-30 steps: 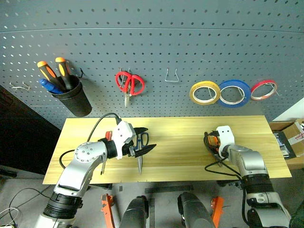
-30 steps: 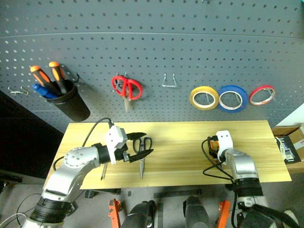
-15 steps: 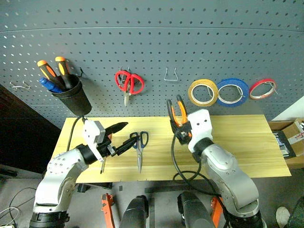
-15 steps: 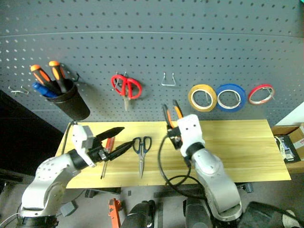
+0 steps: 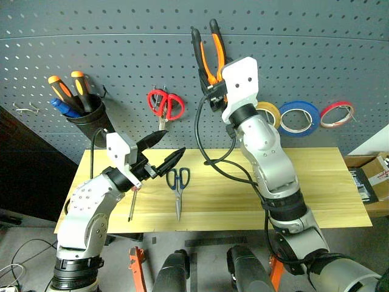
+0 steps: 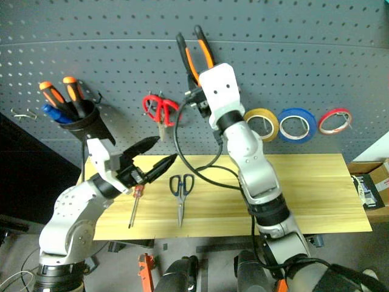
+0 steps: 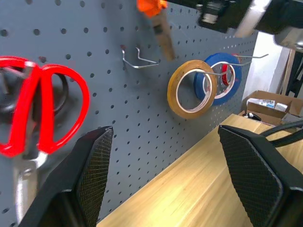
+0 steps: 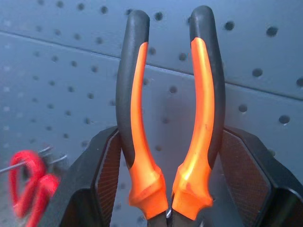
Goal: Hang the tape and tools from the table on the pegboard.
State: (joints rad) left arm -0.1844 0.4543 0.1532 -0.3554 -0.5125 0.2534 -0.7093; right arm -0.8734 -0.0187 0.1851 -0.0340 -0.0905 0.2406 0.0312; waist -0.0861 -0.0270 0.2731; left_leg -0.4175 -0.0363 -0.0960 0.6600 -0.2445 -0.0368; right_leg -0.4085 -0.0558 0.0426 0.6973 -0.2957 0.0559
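1. The right gripper (image 5: pixel 214 91) is holding the pliers with orange-and-black handles (image 5: pixel 206 48) up against the large dark blue-grey pegboard (image 5: pixel 121 36), its two black fingers closing on the hinge end while the handles are pointing up toward 12 o'clock
2. The step in hand looks to be the hanging of the pliers; the bent wire hook (image 7: pixel 137 59), bare in the left wrist view, is sitting on the pegboard near the gripper, so the next move is probably calling for lowering the spread handles astride it before letting go
3. The left gripper (image 5: pixel 163 153) is hovering above the light yellowish wooden bench (image 5: pixel 316 182) at about 9 o'clock from the right arm, its fingers standing wide apart and holding nothing
4. The scissors with dark blue handles (image 5: pixel 178 188) are lying flat on the bench with the blades pointing to 6 o'clock, and the slim red-handled screwdriver (image 6: pixel 135 205) is lying just at 9 o'clock of them, both waiting their turn
5. The yellowish-tan translucent tape roll (image 7: pixel 191 89) is already hanging on a peg, with the blue tape ring (image 5: pixel 299 117) and the red tape ring (image 5: pixel 337 114) at 3 o'clock of it
6. The black cup (image 5: pixel 94 126) hooked to the pegboard is holding two screwdrivers with orange-and-black handles (image 5: pixel 70 91) and a blue-handled item, with the red-handled scissors (image 5: pixel 165 106) hanging at 3 o'clock of it
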